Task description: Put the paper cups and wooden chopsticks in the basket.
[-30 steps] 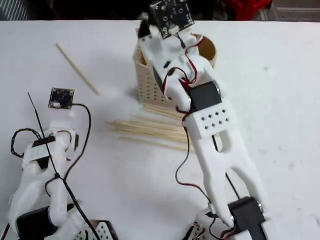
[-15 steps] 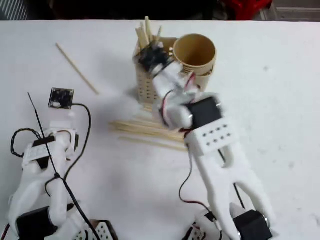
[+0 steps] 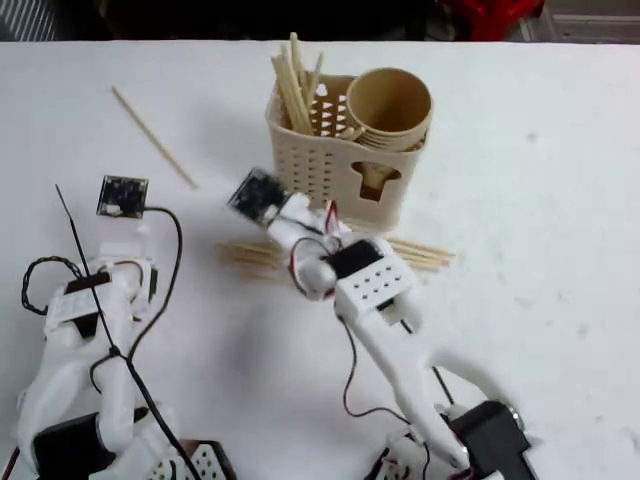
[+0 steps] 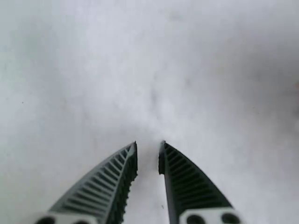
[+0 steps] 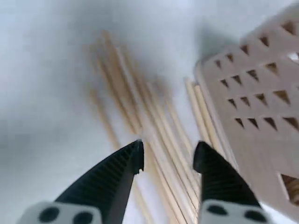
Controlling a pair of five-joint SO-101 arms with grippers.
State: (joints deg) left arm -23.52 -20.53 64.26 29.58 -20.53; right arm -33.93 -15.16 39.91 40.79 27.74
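Right gripper (image 5: 168,156): jaws spread over chopsticks (image 5: 135,107) beside basket (image 3: 330,170).
Left gripper (image 4: 148,151): jaws slightly parted, well apart from basket.

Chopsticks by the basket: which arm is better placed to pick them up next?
Right. The right claw hangs open over the pile beside the basket; the left claw faces bare table.
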